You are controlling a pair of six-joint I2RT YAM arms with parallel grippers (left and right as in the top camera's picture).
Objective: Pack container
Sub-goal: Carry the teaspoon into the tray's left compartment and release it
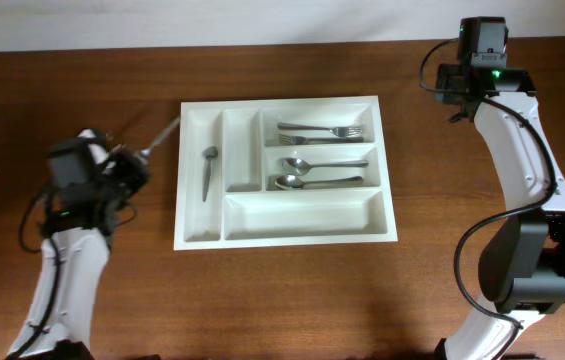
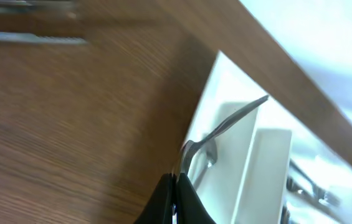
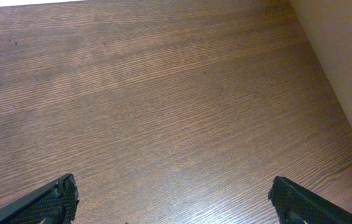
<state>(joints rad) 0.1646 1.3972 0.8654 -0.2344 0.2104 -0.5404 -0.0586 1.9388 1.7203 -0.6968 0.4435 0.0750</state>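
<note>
Overhead, we see the large white rectangular plastic cutlery tray [image 1: 302,215] on the brown wooden desk [image 1: 18,287], just right of the nearer left hand [image 1: 134,160]. Left wrist: it pinches a slim silver utensil [image 2: 232,118] aimed at the tray's far-left corner. Right wrist: right hand [image 3: 176,211] spread.

Right fingers [image 3: 51,200] spread wide above wooden table [image 3: 163,106]; pale surface [image 3: 344,50] beyond table's right edge.

The white tray [image 1: 292,218] lies flat on the bench. Its leftmost upright slot holds a small spoon [image 1: 208,172], bowl toward the far rim. The top right slot holds two forks [image 1: 320,130], tines right, and the slot below holds two spoons [image 1: 324,162], bowls left. A metal utensil [image 1: 160,135], pinched in the left fingers [image 2: 163,199], slants by the tray's upper-left corner.
</note>
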